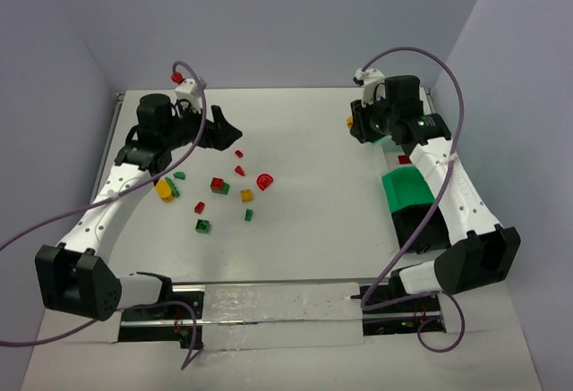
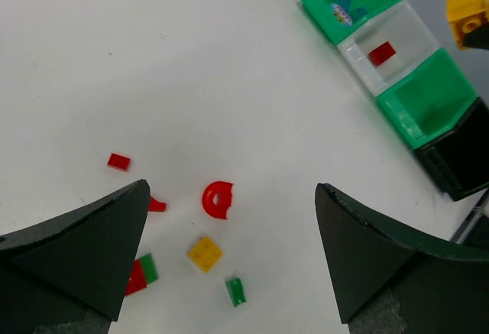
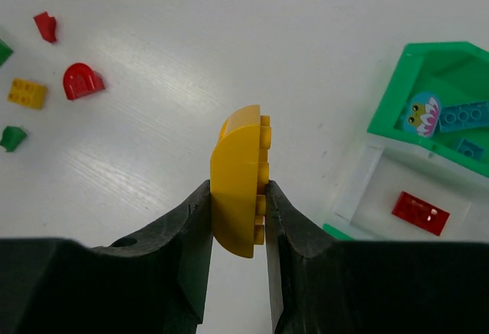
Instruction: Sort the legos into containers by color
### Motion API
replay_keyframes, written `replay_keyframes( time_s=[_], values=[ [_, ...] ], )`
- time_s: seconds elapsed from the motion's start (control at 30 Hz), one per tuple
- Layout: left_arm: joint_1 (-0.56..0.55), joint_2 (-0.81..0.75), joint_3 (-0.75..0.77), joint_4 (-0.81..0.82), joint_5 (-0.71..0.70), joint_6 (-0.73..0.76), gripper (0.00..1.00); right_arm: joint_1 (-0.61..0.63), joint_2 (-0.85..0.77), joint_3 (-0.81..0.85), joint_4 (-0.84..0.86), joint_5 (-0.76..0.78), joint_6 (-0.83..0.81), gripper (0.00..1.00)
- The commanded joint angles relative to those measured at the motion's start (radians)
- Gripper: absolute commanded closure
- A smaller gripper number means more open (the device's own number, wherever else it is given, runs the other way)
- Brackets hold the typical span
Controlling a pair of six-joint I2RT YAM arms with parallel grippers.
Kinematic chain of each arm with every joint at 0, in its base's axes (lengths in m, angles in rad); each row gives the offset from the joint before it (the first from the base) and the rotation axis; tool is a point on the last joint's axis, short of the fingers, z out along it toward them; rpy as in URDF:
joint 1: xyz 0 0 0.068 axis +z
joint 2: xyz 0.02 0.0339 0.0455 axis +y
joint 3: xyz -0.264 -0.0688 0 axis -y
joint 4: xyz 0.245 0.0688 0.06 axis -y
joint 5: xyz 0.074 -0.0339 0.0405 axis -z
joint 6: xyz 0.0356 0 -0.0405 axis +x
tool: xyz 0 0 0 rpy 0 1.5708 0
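Legos (image 1: 224, 190) lie scattered on the desk (image 1: 304, 158) beneath my wide-open left hand (image 2: 231, 196). My right hand (image 3: 238, 204) pinches a yellow brick (image 3: 237, 158) near the bins (image 2: 428, 97), a grip seen clearest from its wrist camera.

Your left arm (image 1: 103, 208) and right arm (image 1: 461, 194) wear white shells between black joints. A purple cable (image 1: 204, 109) loops behind each gripper; the left gripper (image 1: 229, 131) has broad, matte black, wedge-shaped fingers (image 2: 76, 250).
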Motion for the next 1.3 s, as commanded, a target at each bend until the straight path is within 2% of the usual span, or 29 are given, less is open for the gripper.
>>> replay_keyframes(
  time_s=[0.0, 0.23, 0.43, 0.6, 0.73, 0.9, 1.27],
  values=[
    [0.018, 0.088, 0.048, 0.115, 0.044, 0.168, 0.01, -0.096, -0.028, -0.043, -0.074, -0.047, -0.118, 1.0],
    [0.109, 0.233, 0.13, 0.144, 0.133, 0.186, 0.01, -0.231, -0.057, -0.024, -0.194, 0.004, -0.221, 1.0],
    [0.174, 0.338, 0.202, 0.169, 0.176, 0.199, 0.01, -0.278, -0.074, -0.018, -0.271, 0.053, -0.324, 1.0],
    [0.232, 0.421, 0.28, 0.106, 0.233, 0.243, 0.01, -0.316, -0.053, -0.002, -0.382, 0.066, -0.401, 1.0],
    [0.248, 0.437, 0.323, 0.031, 0.261, 0.323, 0.01, -0.342, -0.041, -0.019, -0.492, 0.069, -0.496, 1.0],
    [0.279, 0.436, 0.33, -0.004, 0.255, 0.352, 0.01, -0.363, -0.045, -0.064, -0.574, 0.086, -0.564, 1.0],
    [0.285, 0.418, 0.316, -0.005, 0.247, 0.322, 0.01, -0.409, -0.012, -0.162, -0.488, 0.194, -0.576, 1.0]
  ],
)
